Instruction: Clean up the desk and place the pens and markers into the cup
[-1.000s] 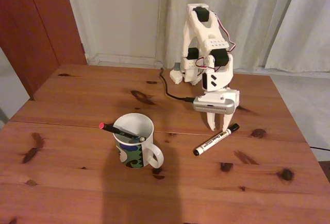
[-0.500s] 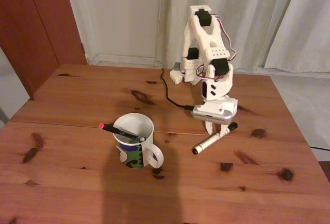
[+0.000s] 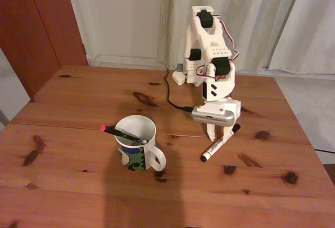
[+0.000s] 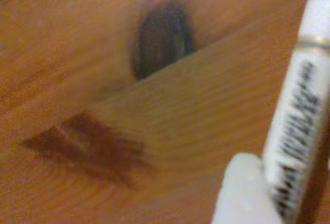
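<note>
we see cup (image 3: 137, 145) lower centre of fixed view on worktop (image 3: 68, 186), black pen with red end (image 3: 119, 132) leaning in it | right of centre: white marker (image 3: 216, 145) tilted, lower tip at the wood, claw (image 3: 220, 133) clenched on marker | wrist view: marker (image 4: 298, 116) at right edge beside a pad

Knotty wooden desk (image 3: 78, 186) (smooth-looking), glossy ceramic cup (image 3: 137, 143), white plastic marker (image 3: 215, 147).
</note>
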{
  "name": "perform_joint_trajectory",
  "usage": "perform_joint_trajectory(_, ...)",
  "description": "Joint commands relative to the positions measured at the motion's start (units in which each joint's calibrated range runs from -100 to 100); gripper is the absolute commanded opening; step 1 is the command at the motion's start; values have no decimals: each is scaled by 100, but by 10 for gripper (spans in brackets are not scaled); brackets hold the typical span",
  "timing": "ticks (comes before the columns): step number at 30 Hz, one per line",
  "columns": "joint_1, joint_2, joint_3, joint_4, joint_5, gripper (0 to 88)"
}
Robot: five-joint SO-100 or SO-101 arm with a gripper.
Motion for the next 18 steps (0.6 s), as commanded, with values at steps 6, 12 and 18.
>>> perform_joint_trajectory(6, 10, -10, -54, -59, 68, 123)
perform_joint_trajectory(12, 50, -10, 406, -119, 68, 123)
perform_joint_trajectory(18, 18, -18, 550, -119, 68, 123)
